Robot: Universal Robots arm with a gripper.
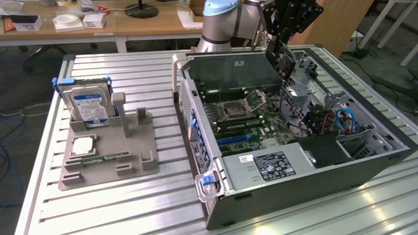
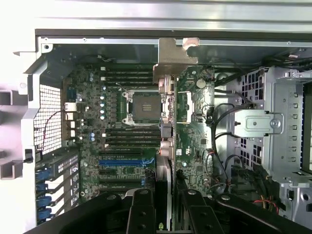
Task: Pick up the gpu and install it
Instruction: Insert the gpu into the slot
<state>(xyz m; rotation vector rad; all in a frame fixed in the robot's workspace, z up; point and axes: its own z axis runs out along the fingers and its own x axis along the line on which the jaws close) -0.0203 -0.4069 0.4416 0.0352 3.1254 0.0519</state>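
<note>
Tool (image 2: 165,210) clamps the gpu (image 2: 165,146) edge-on over the far end of the open computer case (image 1: 313,181). Its long axis runs straight away from the tool, metal bracket (image 2: 171,58) leading, toward the motherboard (image 2: 122,122), whose blue slot (image 2: 122,163) lies crosswise.

End effector (image 2: 165,197) clamped, wrist downward.

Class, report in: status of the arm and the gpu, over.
Gripper shut on gpu. Card held edge-on over motherboard, not seated. No obstruction seen.
</note>
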